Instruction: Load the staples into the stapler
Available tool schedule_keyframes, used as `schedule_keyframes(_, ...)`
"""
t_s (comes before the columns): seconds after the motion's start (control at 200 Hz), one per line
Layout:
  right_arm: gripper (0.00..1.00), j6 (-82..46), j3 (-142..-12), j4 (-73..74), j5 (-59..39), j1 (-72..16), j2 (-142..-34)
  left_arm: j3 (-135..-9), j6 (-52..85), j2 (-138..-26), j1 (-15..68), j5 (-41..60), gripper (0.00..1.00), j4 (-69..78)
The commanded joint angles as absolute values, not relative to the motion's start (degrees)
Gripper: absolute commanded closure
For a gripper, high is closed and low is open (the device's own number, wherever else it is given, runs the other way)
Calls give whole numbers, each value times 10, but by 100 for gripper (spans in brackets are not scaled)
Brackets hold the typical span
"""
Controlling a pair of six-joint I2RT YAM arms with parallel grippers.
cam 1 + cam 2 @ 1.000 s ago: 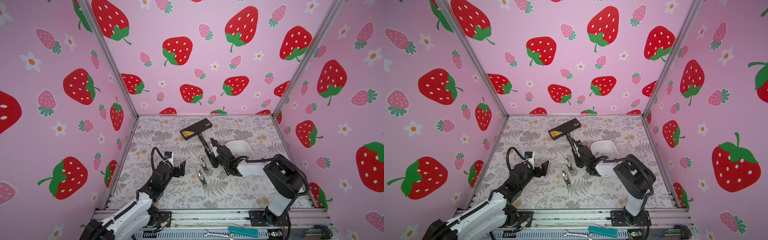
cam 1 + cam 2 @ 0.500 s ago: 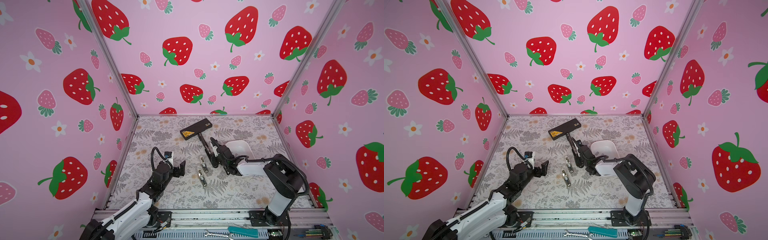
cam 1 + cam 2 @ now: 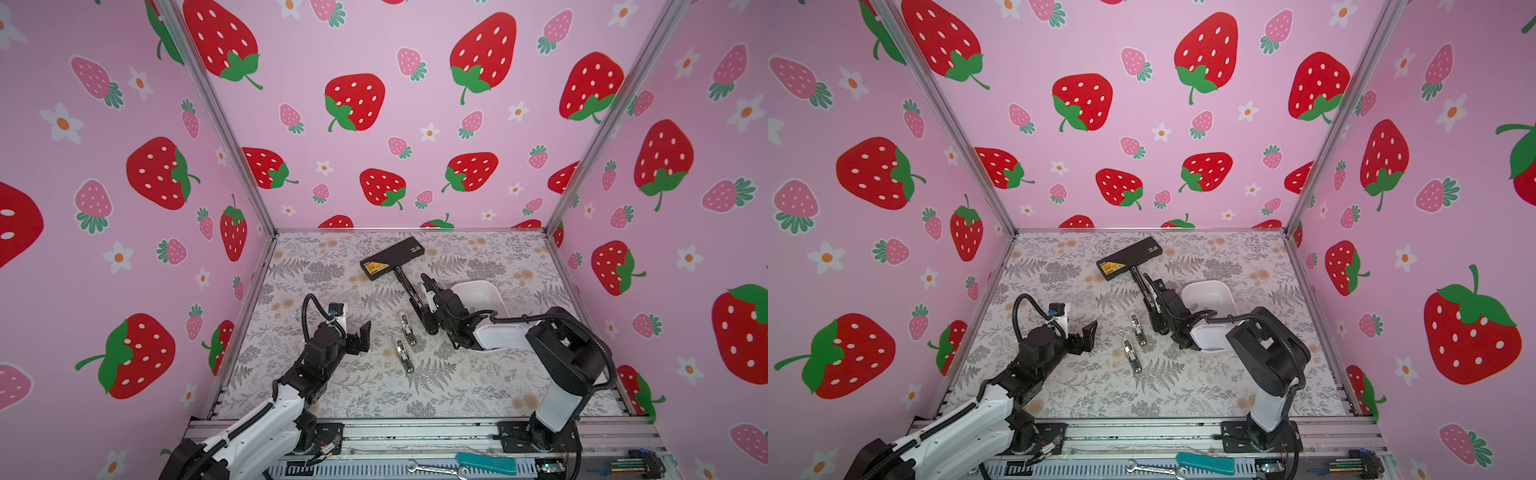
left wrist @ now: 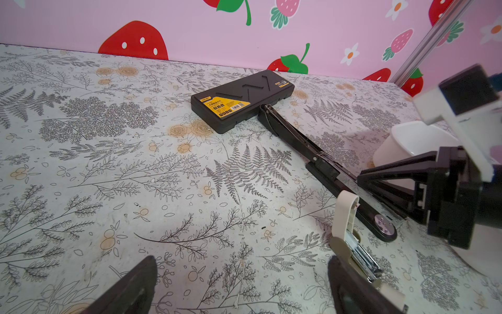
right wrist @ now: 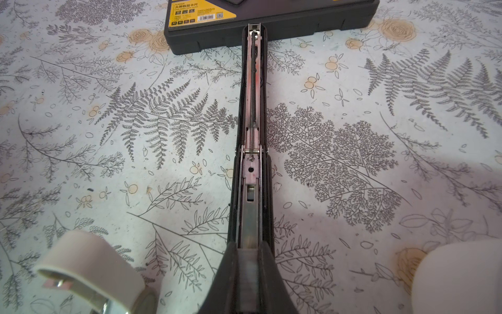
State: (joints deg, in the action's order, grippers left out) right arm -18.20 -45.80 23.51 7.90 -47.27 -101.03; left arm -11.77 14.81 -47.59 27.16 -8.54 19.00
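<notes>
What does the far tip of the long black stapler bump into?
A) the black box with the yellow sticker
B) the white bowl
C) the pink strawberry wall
A: in the right wrist view, the tip of the long black stapler meets the side of the black box with the yellow sticker.

The stapler [image 3: 406, 286] is long, narrow and black, folded fully open so that its two halves lie flat in one line on the worktop [image 3: 332, 386]. It lies just right of the middle, slanting from nearer the back edge toward the front right corner. Its far tip touches the long side of a flat black case [image 3: 392, 257]. In the right wrist view the far half shows a thin rod and a coil spring, and the near half a bare silver channel facing up. The staples [image 5: 246, 282] are one grey, finely ribbed strip. It lies in line with that channel at its near end, pinched between the jaws of the right gripper [image 5: 247, 252]. Whether the strip already rests in the channel cannot be told.
</notes>
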Motion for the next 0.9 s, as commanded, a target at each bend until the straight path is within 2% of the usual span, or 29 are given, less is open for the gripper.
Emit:
schedule_keyframes(0.0,84,-185,-459,196,75,-470,-1025,-115,151,-473,270,-94,1,189)
schedule_keyframes(0.805,83,-168,-469,109,65,-471,-996,-115,152,-472,269,-98,1,187)
schedule_keyframes(0.895,80,-169,-465,110,63,-471,-991,-116,152,-470,269,-98,1,186)
